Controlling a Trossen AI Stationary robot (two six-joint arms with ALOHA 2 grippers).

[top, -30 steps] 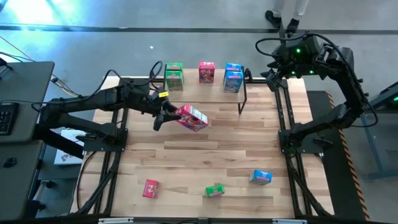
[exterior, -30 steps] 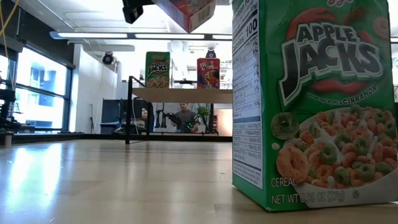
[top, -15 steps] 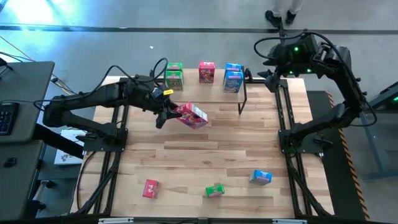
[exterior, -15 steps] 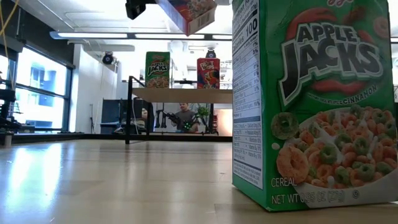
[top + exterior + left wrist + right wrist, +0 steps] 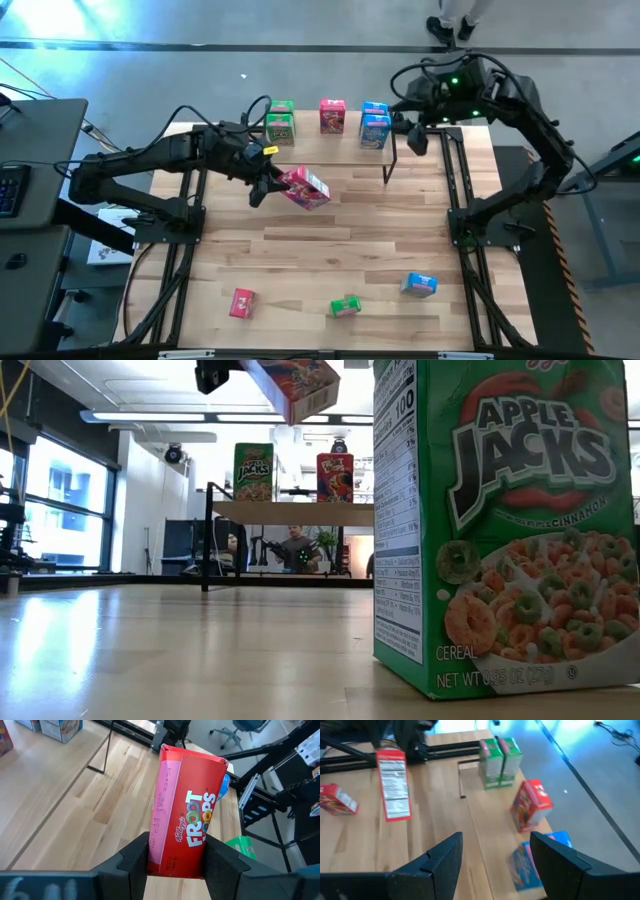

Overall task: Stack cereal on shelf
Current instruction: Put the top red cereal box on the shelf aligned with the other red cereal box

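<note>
Now – L holds red box still
left gripper (image 5: 272,184) clamps Froot Loops box (image 5: 307,188), tilted; shelf (image 5: 390,150) lies beyond – right gripper (image 5: 409,133) empty, wide.

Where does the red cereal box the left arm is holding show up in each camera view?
High view: red box centre-left, in the left gripper.
Low view: top edge, tilted, above the shelf.
Left wrist view: centre.
Right wrist view: upper left.
Shared landmark: the shelf.
</note>
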